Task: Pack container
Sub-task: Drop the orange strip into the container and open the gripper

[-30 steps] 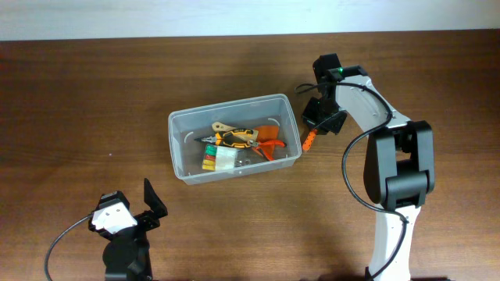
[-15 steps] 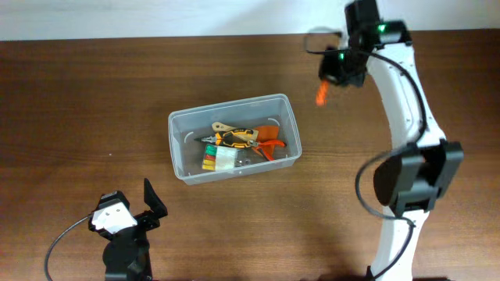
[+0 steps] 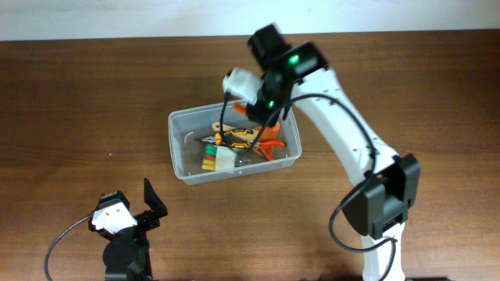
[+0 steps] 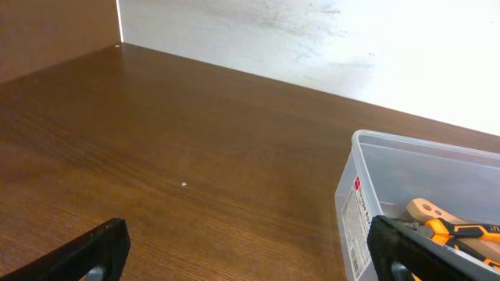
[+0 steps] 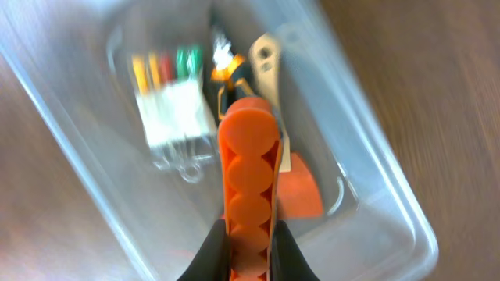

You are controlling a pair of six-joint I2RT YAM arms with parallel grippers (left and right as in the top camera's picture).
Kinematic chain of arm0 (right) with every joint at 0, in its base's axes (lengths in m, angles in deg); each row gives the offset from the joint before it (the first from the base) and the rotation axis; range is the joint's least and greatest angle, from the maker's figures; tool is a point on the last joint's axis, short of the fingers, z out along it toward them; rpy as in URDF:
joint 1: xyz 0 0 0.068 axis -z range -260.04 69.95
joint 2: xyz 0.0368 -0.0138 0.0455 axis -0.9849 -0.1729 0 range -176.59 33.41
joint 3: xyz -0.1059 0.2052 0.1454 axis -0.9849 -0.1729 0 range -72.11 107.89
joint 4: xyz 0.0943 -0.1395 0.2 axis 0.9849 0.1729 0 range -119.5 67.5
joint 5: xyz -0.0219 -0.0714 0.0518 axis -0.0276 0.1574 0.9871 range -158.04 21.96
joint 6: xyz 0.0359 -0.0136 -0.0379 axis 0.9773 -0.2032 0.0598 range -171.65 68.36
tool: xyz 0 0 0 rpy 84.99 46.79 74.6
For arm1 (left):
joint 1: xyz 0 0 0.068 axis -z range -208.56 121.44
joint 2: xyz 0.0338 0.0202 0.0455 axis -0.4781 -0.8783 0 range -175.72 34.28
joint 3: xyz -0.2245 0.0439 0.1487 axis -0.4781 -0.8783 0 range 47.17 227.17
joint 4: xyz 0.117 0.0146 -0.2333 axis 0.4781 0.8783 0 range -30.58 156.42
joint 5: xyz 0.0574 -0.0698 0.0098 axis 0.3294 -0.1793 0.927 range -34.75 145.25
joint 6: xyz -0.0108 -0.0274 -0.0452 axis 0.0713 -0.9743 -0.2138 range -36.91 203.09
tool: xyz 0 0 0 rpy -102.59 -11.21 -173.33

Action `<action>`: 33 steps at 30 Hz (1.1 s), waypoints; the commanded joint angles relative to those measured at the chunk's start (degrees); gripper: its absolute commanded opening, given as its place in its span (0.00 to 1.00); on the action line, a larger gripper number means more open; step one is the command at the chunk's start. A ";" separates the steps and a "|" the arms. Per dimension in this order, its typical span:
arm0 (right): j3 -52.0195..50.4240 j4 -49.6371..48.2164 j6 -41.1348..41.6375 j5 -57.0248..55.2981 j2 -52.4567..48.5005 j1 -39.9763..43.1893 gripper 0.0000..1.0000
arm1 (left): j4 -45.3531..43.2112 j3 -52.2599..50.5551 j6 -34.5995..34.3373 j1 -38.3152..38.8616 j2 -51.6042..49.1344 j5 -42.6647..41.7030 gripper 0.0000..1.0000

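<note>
Container (image 3: 178,152): clear, rimmed bin with rounded corners, midway between the counter's side edges. Right gripper (image 5: 250,248) clamps orange tool (image 5: 248,156) above it. Left gripper (image 4: 246,261) spread wide.

Even bright light; right wrist view blurs the container (image 5: 367,156).

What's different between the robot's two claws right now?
The left gripper is open and empty; the right gripper is shut on an orange ribbed tool. The left gripper is raised, near the front edge of the table, apart from the container; the right gripper hangs over the container with its tool pointing into it. Both are two-finger grippers with dark fingers.
</note>
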 commanded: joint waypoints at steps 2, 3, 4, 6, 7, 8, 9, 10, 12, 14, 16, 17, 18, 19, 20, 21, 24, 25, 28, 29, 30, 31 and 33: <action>-8.04 -5.49 -26.10 -8.52 -0.61 -0.35 0.04 | 0.04 -0.22 0.50 0.22 0.13 0.22 0.99; -9.66 -7.72 -27.61 -9.27 -0.61 -0.28 0.04 | 0.04 -0.22 0.50 0.22 0.13 0.22 0.99; -11.28 -10.23 -28.44 -9.46 -0.61 -0.09 0.04 | 0.04 -0.22 0.50 0.22 0.13 0.22 0.99; -14.16 -15.56 -28.46 -9.42 -0.63 0.35 0.04 | 0.04 -0.22 0.50 0.22 0.13 0.22 0.99; -15.08 -17.38 -28.41 -9.42 -0.63 0.48 0.06 | 0.04 -0.22 0.50 0.22 0.13 0.22 0.99; -15.80 -18.91 -28.37 -9.31 -0.66 0.63 0.15 | 0.04 -0.20 0.50 0.22 0.13 0.22 0.99; -16.26 -20.24 -28.15 -8.61 -0.79 0.72 0.29 | 0.04 -0.22 0.50 0.22 0.13 0.22 0.99; -16.37 -21.22 -26.99 -7.82 -0.87 0.72 0.79 | 0.04 -0.22 0.50 0.22 0.13 0.22 0.99; -16.37 -22.95 -23.78 -7.28 -0.90 0.70 0.99 | 0.04 -0.22 0.50 0.22 0.13 0.22 0.99; -15.89 -24.02 -19.43 -7.30 -0.66 0.31 0.98 | 0.04 -0.22 0.50 0.22 0.13 0.22 0.99; -14.51 -23.78 -14.60 -7.39 -0.20 -0.09 0.99 | 0.04 -0.22 0.50 0.22 0.13 0.22 0.99; -13.55 -23.37 -11.19 -7.45 0.28 -0.48 0.99 | 0.04 -0.22 0.50 0.22 0.13 0.22 0.99; -12.44 -22.80 -7.85 -7.43 0.90 -0.79 0.98 | 0.04 -0.22 0.50 0.22 0.13 0.22 0.99; -11.23 -22.16 -3.96 -7.43 1.66 -0.96 0.98 | 0.04 -0.22 0.50 0.22 0.13 0.22 0.99; -10.08 -21.55 -0.11 -7.43 2.60 -1.22 0.98 | 0.04 -0.22 0.50 0.22 0.13 0.22 0.99; -8.57 -20.63 4.70 -7.23 3.76 -1.57 0.99 | 0.04 -0.22 0.50 0.22 0.13 0.20 0.99; -3.41 -16.06 15.04 -7.21 8.00 -2.38 0.98 | 0.04 -0.22 0.50 0.22 0.13 0.22 0.99; -1.36 -13.97 16.98 -7.21 9.92 -2.80 0.99 | 0.04 -0.22 0.50 0.22 0.13 0.22 0.99; 2.16 -10.10 17.42 -7.23 13.92 -3.78 0.99 | 0.04 -0.22 0.50 0.22 0.13 0.22 0.99; 3.13 -8.92 17.42 -7.23 15.41 -4.15 0.99 | 0.04 -0.22 0.50 0.22 0.13 0.22 0.99; 3.98 -7.65 17.68 -7.26 17.22 -4.66 0.99 | 0.04 -0.20 0.50 0.22 0.13 0.20 0.99; 4.50 -6.45 19.08 -7.23 18.95 -5.07 0.99 | 0.04 -0.22 0.50 0.22 0.13 0.22 0.99; 4.66 -5.40 23.47 -7.26 21.88 -5.75 0.98 | 0.04 -0.20 0.50 0.22 0.13 0.22 0.99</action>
